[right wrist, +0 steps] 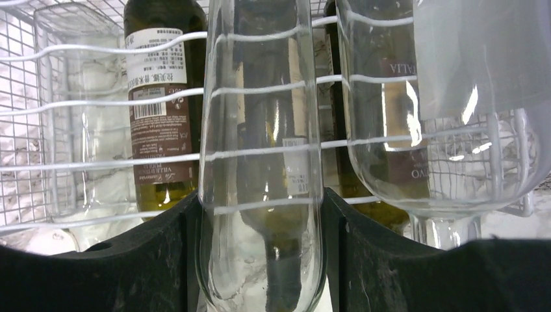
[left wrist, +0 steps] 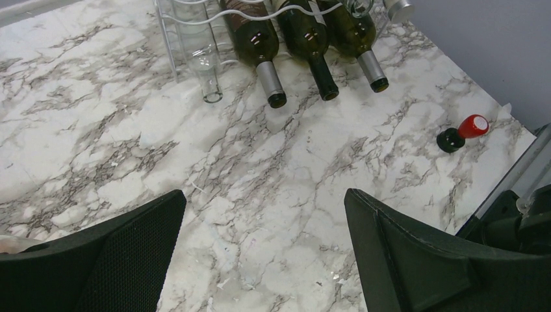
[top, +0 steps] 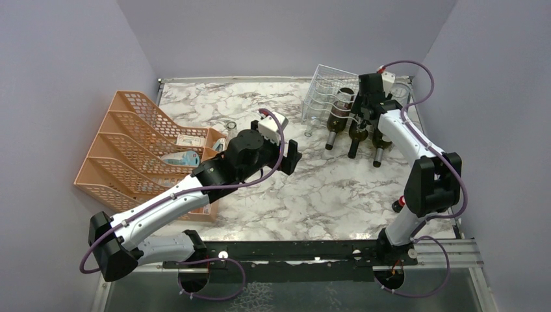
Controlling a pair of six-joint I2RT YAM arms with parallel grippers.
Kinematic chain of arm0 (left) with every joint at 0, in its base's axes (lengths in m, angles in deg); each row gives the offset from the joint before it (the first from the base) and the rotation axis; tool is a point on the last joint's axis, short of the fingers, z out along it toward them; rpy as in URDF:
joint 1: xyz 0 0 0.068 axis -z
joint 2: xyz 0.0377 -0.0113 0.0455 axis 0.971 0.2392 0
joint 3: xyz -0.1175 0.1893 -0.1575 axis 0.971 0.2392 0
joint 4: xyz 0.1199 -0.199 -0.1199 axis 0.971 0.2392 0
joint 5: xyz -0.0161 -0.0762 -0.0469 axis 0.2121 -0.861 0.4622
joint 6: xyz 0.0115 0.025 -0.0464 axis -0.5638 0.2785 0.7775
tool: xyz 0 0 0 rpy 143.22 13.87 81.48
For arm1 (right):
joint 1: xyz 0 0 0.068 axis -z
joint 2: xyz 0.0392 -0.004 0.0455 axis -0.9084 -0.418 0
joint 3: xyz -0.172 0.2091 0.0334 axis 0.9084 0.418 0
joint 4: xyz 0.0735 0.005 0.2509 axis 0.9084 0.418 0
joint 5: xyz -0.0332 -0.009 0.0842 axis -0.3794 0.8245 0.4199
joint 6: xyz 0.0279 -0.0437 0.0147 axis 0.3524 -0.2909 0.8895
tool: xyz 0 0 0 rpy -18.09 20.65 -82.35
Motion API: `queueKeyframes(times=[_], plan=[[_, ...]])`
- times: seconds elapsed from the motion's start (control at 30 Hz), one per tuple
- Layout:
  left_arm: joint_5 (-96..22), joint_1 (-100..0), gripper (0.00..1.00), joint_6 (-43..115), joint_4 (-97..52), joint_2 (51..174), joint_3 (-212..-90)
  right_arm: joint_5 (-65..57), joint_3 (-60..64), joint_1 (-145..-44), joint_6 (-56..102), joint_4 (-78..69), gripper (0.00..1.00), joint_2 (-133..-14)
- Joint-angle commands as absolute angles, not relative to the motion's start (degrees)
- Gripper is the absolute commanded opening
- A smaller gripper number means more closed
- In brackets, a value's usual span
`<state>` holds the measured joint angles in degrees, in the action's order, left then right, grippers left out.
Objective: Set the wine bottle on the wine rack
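While right jaws clamp clear bottle [right wrist: 260,130], left jaws apart; bottle's far end cropped.

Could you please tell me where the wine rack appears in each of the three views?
Top external: the wine rack stands at the table's far side, right of centre.
Left wrist: only its front wires show, along the top edge, across the centre.
Right wrist: its white wires cross the whole picture, with the clear bottle in the middle.
Shared landmark: the dark green bottles lying in the rack, seen in all three.
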<state>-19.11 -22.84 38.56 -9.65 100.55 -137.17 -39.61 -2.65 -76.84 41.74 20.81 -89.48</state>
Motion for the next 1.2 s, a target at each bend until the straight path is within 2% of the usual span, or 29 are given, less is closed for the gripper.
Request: queueKeyframes(times=[0.0,0.63,0.73,0.97,1.07,1.17], plan=[[-20.74,-22.99,0.99,37.87,-8.47,101.58,-139.14,-42.4,-4.26,-76.11,41.12,13.55,0.01,-89.76],[-21.15,-22.99,0.99,37.66,-8.86,101.85,-138.89,-44.06,0.92,-76.1,34.52,2.32,0.02,-92.15],[-21.16,-22.99,0.99,37.65,-8.8,101.67,-138.95,-43.34,0.96,-76.01,34.39,2.28,0.12,-93.01],[-20.69,-22.99,0.99,37.49,-8.73,101.08,-139.21,-42.44,-1.35,-75.74,36.28,8.11,0.49,-94.58],[-20.57,-22.99,0.99,37.22,-8.68,100.89,-139.48,-41.74,-1.62,-75.7,36.57,9.16,0.59,-93.84],[-20.42,-23.04,0.99,36.85,-8.56,100.75,-139.8,-41.17,-2.1,-75.7,36.45,10.22,0.65,-92.58]])
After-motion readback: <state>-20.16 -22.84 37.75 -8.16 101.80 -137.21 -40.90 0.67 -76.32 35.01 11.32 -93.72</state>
